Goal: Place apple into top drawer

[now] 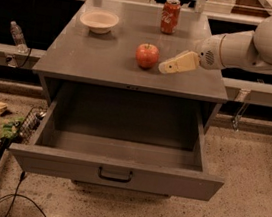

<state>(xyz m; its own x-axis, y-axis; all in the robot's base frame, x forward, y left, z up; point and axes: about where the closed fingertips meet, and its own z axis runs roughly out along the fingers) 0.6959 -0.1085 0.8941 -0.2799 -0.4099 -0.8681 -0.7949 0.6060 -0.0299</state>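
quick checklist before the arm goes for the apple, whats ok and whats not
1. Top drawer pulled open, nothing seen inside: ok
2. Apple upright and alone on the cabinet top: ok
3. Gripper close beside the apple, low over the top: ok
4. Apple in the gripper: not ok, not yet grasped
5. Coke can and bowl stand well apart from the apple: ok

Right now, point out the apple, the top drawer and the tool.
apple point(147, 55): camera view, middle of its skin.
top drawer point(57, 163): camera view, front panel.
tool point(164, 67): camera view, its tip, beside the apple.
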